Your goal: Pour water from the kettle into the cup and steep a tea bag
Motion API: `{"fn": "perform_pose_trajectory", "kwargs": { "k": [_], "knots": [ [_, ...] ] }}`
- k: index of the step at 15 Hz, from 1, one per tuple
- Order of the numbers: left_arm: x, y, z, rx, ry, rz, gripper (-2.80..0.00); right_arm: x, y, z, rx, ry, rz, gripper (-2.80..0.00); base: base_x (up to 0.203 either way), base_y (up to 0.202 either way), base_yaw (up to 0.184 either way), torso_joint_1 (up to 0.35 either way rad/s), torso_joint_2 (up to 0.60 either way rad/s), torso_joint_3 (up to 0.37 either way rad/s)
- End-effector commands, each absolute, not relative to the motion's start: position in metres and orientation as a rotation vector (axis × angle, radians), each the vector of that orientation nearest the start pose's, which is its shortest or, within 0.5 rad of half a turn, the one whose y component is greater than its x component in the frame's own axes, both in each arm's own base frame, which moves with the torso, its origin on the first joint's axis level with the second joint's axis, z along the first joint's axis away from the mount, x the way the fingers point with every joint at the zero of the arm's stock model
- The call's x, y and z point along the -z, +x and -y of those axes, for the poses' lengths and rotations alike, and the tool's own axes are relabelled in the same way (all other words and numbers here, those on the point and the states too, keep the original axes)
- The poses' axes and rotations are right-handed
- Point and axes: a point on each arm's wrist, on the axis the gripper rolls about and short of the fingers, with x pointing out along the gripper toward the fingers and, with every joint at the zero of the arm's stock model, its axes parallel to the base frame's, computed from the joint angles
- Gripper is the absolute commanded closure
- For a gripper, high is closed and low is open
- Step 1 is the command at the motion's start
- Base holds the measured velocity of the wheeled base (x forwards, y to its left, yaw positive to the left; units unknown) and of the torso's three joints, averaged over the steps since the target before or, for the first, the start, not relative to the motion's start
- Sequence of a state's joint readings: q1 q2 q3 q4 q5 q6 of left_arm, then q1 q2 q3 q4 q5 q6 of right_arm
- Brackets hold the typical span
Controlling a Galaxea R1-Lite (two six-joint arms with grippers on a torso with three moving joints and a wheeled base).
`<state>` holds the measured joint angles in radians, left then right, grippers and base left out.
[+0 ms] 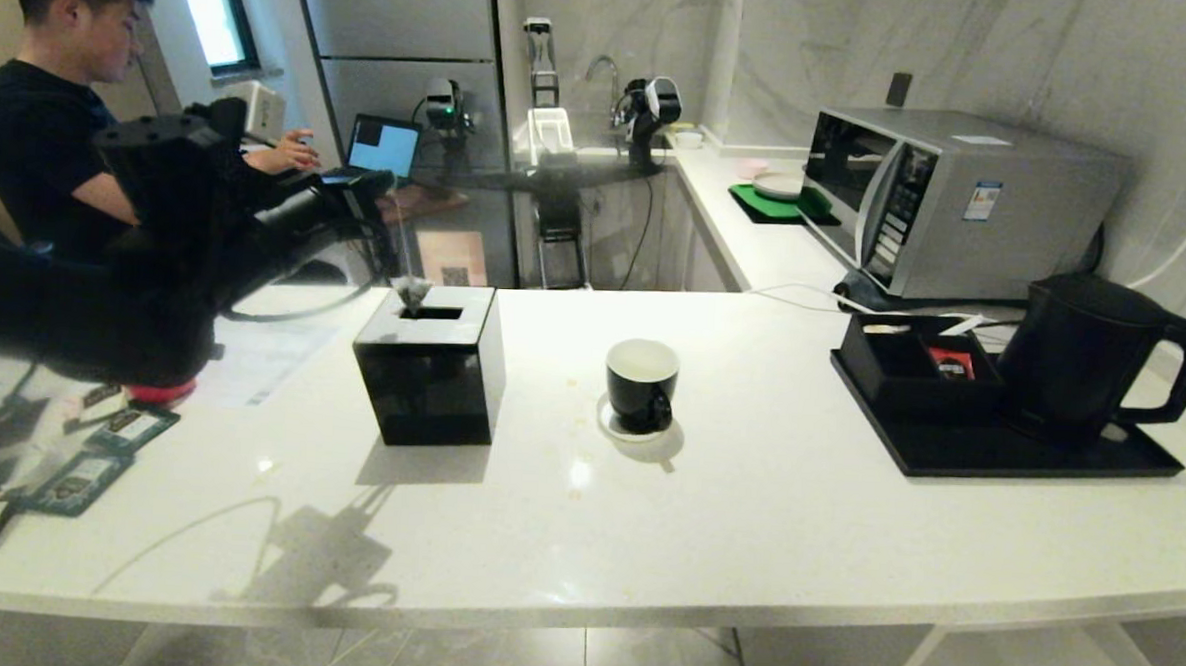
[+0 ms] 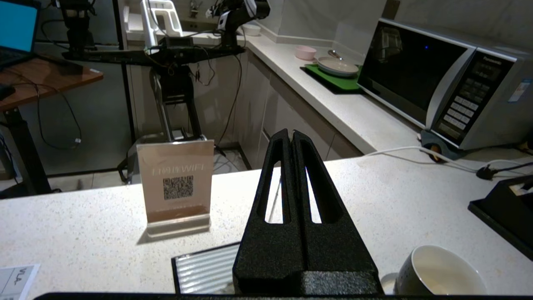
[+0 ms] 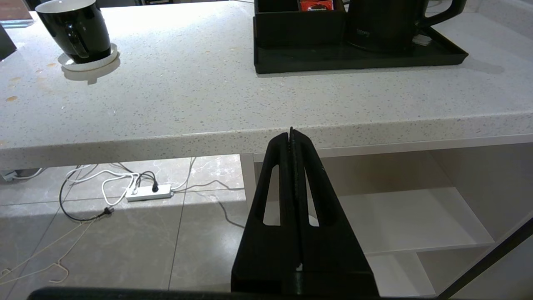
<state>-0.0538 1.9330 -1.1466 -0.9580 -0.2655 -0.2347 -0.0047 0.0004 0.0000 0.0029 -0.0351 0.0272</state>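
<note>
While left fingers (image 1: 384, 186) pinch its string | tea bag (image 1: 411, 293) hangs below | right fingers (image 3: 291, 135) clenched empty

An acrylic sign stand (image 2: 175, 189) near the counter's far edge carries a QR code beneath pale lettering ending in "WIFI". The microwave (image 2: 454, 87) at the counter's back bears the brand "Panasonic" atop its control panel. A paper sheet (image 2: 16, 278) shows the printed letters "VLA". Other labels are too small to read.
</note>
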Motion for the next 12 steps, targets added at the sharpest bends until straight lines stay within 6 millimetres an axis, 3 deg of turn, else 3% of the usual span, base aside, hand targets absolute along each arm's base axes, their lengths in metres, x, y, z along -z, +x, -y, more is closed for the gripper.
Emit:
{"fn": "perform_pose_trajectory", "kwargs": {
  "k": [1, 12],
  "knots": [
    [-0.221, 0.379, 0.026, 0.334, -0.216, 0.117, 0.00, -0.075, -0.023, 0.001, 0.040, 0.028, -0.004, 0.00, 0.000, 0.000, 0.000, 0.000, 0.00, 0.000],
    [-0.183, 0.377, 0.026, 0.324, -0.221, 0.042, 0.00, -0.075, -0.023, 0.001, 0.040, 0.028, -0.004, 0.00, 0.000, 0.000, 0.000, 0.000, 0.00, 0.000]
  ]
}}
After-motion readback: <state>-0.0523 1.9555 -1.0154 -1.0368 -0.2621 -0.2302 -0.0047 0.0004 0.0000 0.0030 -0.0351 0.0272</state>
